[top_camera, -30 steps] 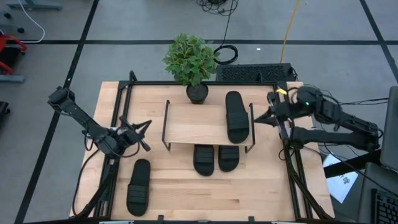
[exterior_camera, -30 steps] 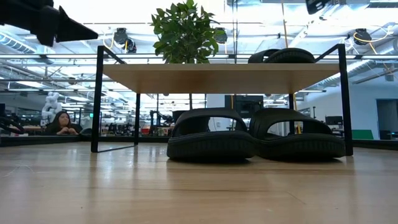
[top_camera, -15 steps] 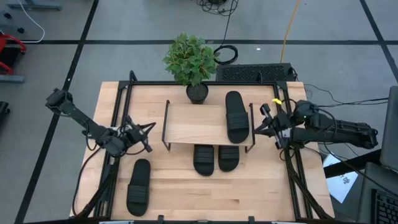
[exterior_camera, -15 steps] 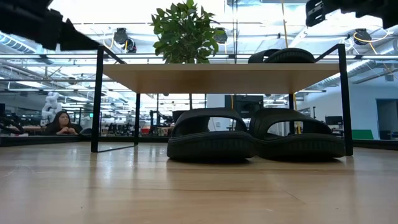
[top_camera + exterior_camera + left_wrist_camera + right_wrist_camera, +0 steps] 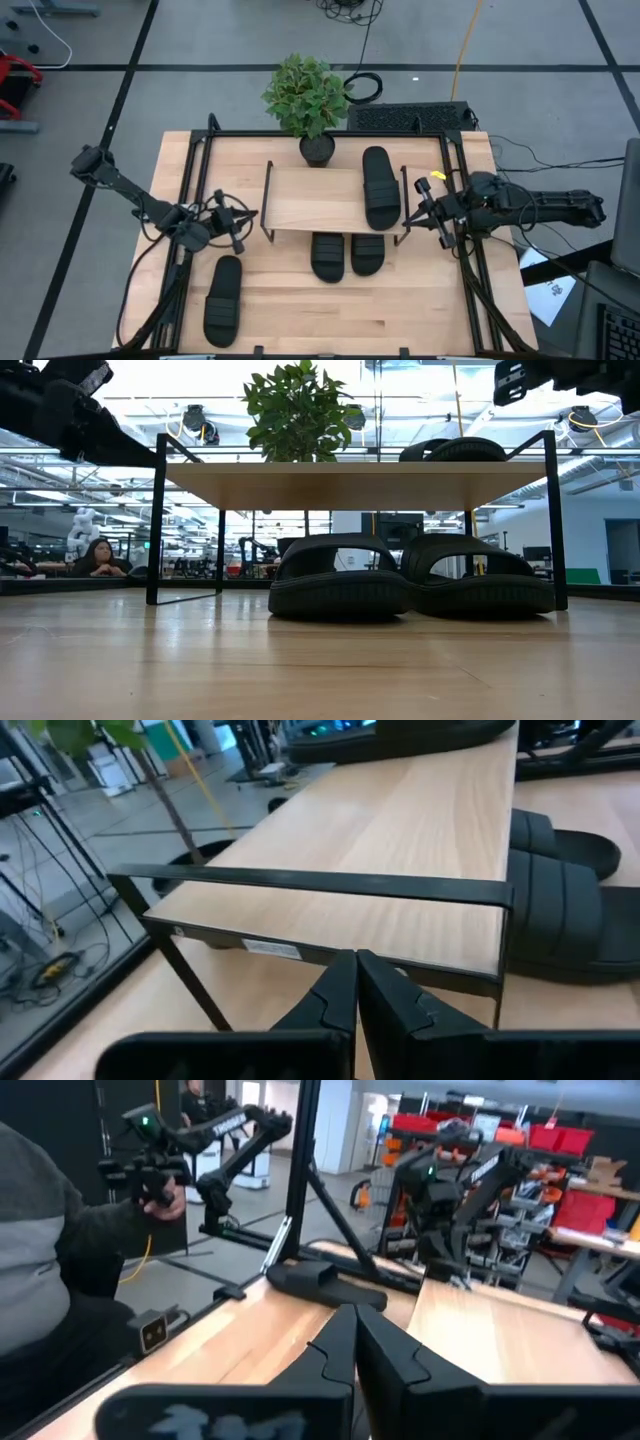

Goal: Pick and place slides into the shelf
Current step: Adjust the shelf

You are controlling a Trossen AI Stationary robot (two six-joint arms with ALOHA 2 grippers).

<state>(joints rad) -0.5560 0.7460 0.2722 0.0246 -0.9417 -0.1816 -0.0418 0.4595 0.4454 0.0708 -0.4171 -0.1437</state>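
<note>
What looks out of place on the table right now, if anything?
One slide lies alone on the table's front left, away from the shelf. The other three are stowed: one on top, two underneath. Both the left gripper and right gripper hang shut and empty beside the shelf.

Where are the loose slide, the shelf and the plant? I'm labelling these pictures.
loose slide (image 5: pixel 223 300), high view, middle of its strap.
shelf (image 5: pixel 315 198), high view, bare part of its plank top.
plant (image 5: pixel 305 93), high view, middle of its leaves.
</note>
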